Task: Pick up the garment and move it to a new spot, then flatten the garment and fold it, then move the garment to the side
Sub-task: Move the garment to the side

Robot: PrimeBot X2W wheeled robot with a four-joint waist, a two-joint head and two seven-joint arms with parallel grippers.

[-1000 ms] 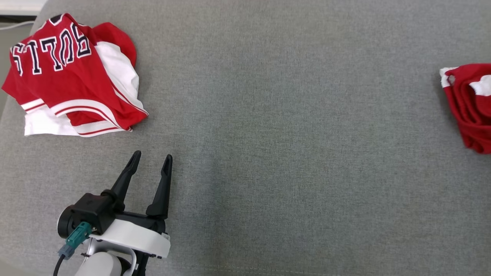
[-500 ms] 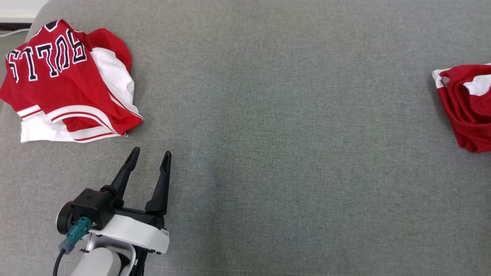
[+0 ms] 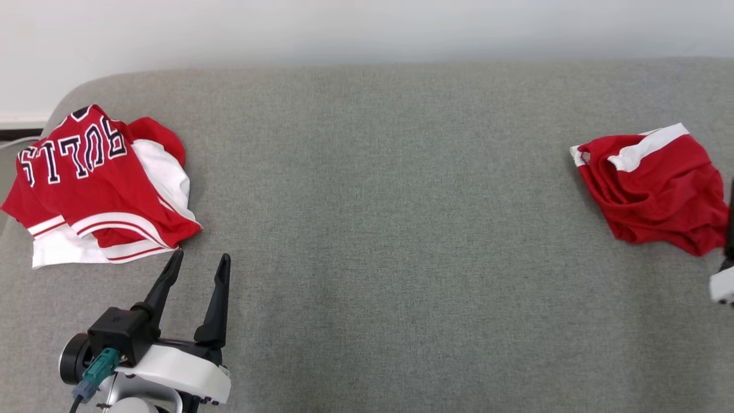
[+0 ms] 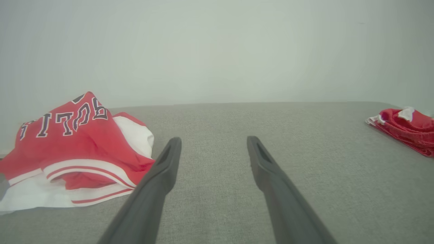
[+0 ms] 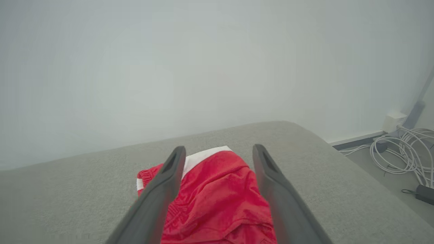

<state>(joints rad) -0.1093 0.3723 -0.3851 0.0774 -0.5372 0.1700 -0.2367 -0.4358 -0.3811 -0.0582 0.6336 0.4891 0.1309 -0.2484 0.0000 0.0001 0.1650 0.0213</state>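
Note:
A red-and-white jersey (image 3: pixel 97 183) with dark lettering lies crumpled at the far left of the grey cushion; it is also in the left wrist view (image 4: pixel 74 149). My left gripper (image 3: pixel 200 255) stands open and empty just in front of its hem, not touching it (image 4: pixel 213 139). A second crumpled red garment (image 3: pixel 654 189) with a white band lies at the far right (image 4: pixel 403 130). My right gripper (image 5: pixel 219 147) hangs open over that red garment (image 5: pixel 217 200), nothing between its fingers. A sliver of my right arm (image 3: pixel 723 285) shows at the head view's right edge.
The grey fabric cushion (image 3: pixel 373 229) spans the view, with a white wall (image 3: pixel 344 28) behind it. Its rounded right end (image 5: pixel 305 142) drops to a floor with white cables (image 5: pixel 396 149) and a wall plug. The jersey reaches the cushion's left edge.
The head camera has tilted up, so the wall and more of the right garment show. My left gripper stays open near the jersey. A sliver of my right arm has come into view.

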